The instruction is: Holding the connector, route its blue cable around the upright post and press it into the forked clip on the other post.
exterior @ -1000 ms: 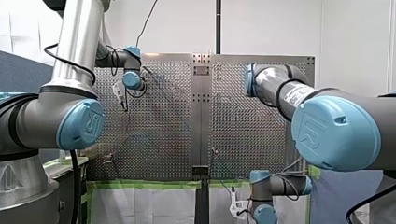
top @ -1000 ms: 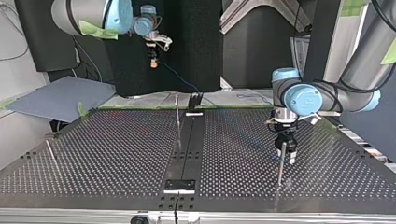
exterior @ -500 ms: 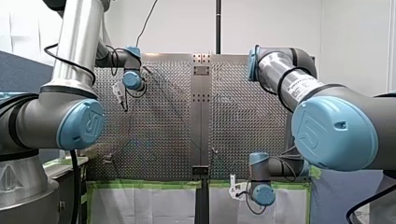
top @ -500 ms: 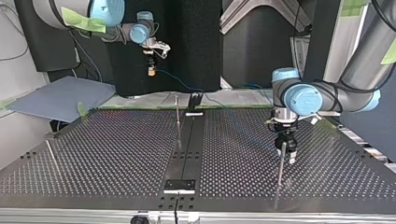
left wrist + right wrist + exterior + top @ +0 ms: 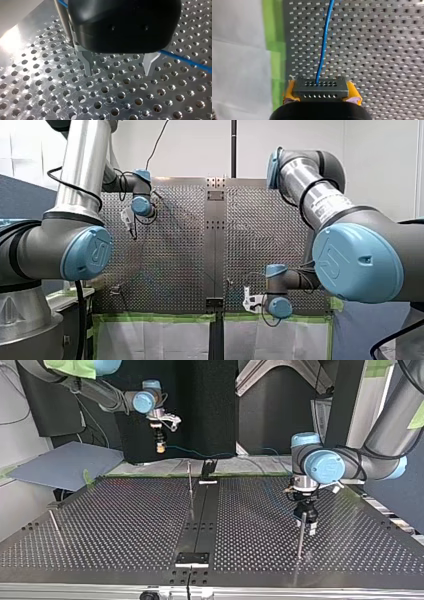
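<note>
**Front view:** my right gripper (image 5: 248,300) hangs just beside the slim upright metal post (image 5: 228,286) at the edge of the perforated steel table (image 5: 170,250). My left gripper (image 5: 131,230) works well apart from that post. Jaws unreadable here.

**Top view:** right gripper sits above & beyond the post. A thin blue cable (image 5: 200,453) trails from it past the post and on toward the left gripper. Left gripper stands next to a second metal post (image 5: 300,537), well apart from the first.

**Left wrist view:** black gripper w/ metal fingers (image 5: 87,63) spread wide, nothing btwn them. The cable crosses behind them.

**Right wrist view:** yellow pads (image 5: 288,91) clamped tight on the dark grey rectangular connector (image 5: 320,87). The cable runs straight ahead over the table.

Step in hand looks like carrying the line toward the post. To do it well, prob. hold the clamp firm, keep the cable lightly taut, swing wide of the post tip, and arrive level w/ the clip's fork.
</note>
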